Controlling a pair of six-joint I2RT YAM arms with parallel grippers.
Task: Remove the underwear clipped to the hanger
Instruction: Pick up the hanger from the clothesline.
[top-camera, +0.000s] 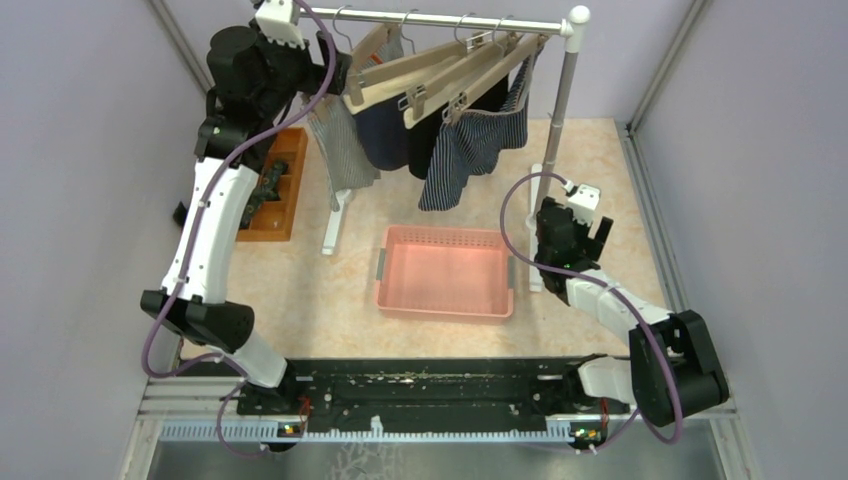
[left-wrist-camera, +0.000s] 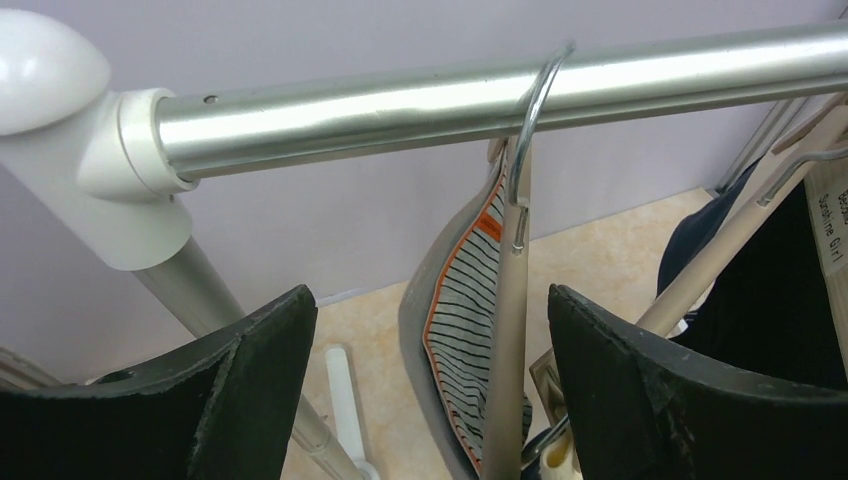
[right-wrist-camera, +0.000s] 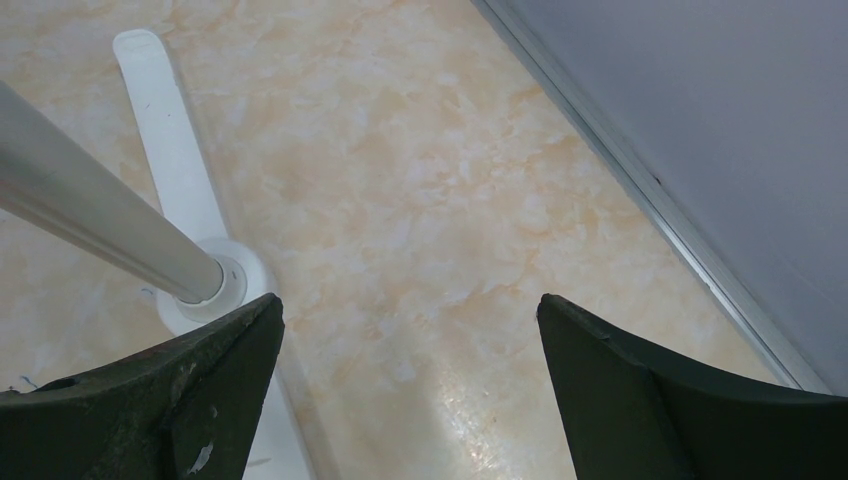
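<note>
The underwear (top-camera: 420, 145) hangs in a row from wooden clip hangers (top-camera: 440, 75) on the steel rail (top-camera: 450, 18) of a clothes rack at the far side of the worktop (top-camera: 600, 160). From left to right there are grey-white striped boxers (top-camera: 340, 150), a plain navy pair (top-camera: 385, 135), a black pair (top-camera: 425, 150) and navy boxers with white stripes (top-camera: 475, 145). All four look clipped, so the task seems barely begun. A pink basket (top-camera: 383, 270) sits in front of the rack with nothing visible inside it.

The left arm is raised to the rail's left end. The left fingers (left-wrist-camera: 250, 385) are spread wide and grip nothing. In the wrist view, the first hanger's wire hook (left-wrist-camera: 530, 130) and the striped waistband sit between them.

The step in hand appears to be lining up on the striped pair. Next, the fingers probably need to drop below the hanger bar. They can then close on the cloth or a clip, rather than the hanger neck, and pull the cloth free.

The right fingers (right-wrist-camera: 200, 400) hang low by the rack's right foot (right-wrist-camera: 165, 150), also wide apart and empty.
</note>
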